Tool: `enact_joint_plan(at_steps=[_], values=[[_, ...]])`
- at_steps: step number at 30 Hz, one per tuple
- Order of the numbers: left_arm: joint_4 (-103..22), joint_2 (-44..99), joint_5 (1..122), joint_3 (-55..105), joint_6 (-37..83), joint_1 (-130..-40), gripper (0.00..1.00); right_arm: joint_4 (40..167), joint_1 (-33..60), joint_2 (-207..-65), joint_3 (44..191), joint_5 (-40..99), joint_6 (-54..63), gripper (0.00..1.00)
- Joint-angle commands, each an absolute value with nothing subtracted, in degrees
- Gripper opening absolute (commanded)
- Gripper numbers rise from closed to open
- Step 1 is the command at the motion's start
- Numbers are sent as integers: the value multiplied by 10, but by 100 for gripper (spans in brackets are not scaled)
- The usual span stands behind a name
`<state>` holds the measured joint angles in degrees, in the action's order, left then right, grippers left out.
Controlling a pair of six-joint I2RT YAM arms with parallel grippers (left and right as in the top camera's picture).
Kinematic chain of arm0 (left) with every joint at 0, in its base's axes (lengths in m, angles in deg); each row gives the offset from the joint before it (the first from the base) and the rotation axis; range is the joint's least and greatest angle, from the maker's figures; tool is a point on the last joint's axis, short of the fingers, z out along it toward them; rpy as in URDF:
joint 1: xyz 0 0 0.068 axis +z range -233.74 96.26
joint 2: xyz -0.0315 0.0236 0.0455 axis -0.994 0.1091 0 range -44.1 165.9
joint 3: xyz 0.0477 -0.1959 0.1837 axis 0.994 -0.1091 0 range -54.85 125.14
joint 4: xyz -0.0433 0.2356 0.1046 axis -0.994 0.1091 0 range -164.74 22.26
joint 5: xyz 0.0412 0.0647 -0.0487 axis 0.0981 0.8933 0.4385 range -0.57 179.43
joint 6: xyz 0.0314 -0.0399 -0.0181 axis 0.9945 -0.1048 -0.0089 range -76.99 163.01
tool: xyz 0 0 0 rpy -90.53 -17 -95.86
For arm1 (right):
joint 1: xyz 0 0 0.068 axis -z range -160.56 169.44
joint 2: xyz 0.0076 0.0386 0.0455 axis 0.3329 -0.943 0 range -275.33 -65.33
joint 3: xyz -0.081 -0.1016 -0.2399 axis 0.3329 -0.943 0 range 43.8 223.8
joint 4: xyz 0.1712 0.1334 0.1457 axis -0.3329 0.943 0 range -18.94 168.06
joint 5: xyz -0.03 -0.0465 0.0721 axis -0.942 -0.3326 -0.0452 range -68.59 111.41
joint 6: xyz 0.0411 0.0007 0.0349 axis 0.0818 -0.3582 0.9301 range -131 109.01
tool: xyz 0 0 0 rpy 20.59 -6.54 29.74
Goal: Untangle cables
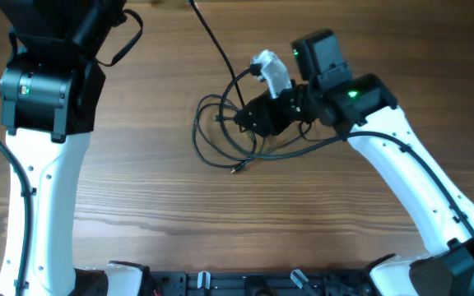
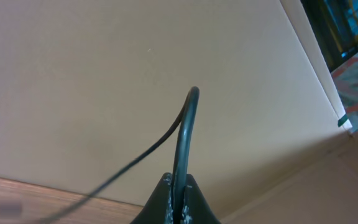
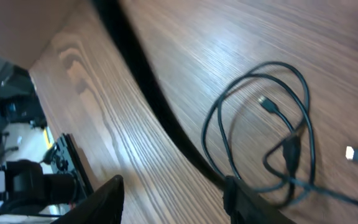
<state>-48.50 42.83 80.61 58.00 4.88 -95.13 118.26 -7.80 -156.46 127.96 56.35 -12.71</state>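
Right pincer (image 3: 176,182) open and empty, nearest the cables (image 3: 291,149), loops lying just ahead of its tips; left pincer (image 2: 178,186), farther from the right pincer, clamped on one strand.

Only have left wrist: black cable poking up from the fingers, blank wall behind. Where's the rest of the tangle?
Observer: Overhead shows the thin black cables in loose loops mid-table on the brown wooden table, under the right arm.
Operator: Right fingers closed on anything?
Observer: Right wrist shows the right arm's fingers wide apart, with the loops lying on the wood beyond them.
Operator: Free ends?
Observer: A small dark plug lies inside the loops; a silvery tip lies outside them.
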Motion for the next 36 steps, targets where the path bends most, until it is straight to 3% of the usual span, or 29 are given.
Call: enact_joint_plan(at_steps=[1, 4, 10, 20, 27, 36], values=[[-484, 415, 805, 586, 37, -948, 4, 1166, -91, -1590, 1286, 575, -155, 54], [-480, 415, 805, 586, 37, -948, 4, 1158, -95, -1611, 1286, 575, -153, 49], [-460, 415, 805, 586, 37, -948, 4, 1156, -96, -1645, 1286, 560, -127, 4], [-429, 415, 806, 586, 53, -943, 4, 1307, -87, -1631, 1286, 321, 47, 4], [-369, 416, 796, 586, 76, -942, 4, 1305, -73, -1535, 1292, 318, 55, 4], [-217, 438, 597, 586, 216, -945, 4, 1160, -73, -1420, 1292, 410, -6, 4]])
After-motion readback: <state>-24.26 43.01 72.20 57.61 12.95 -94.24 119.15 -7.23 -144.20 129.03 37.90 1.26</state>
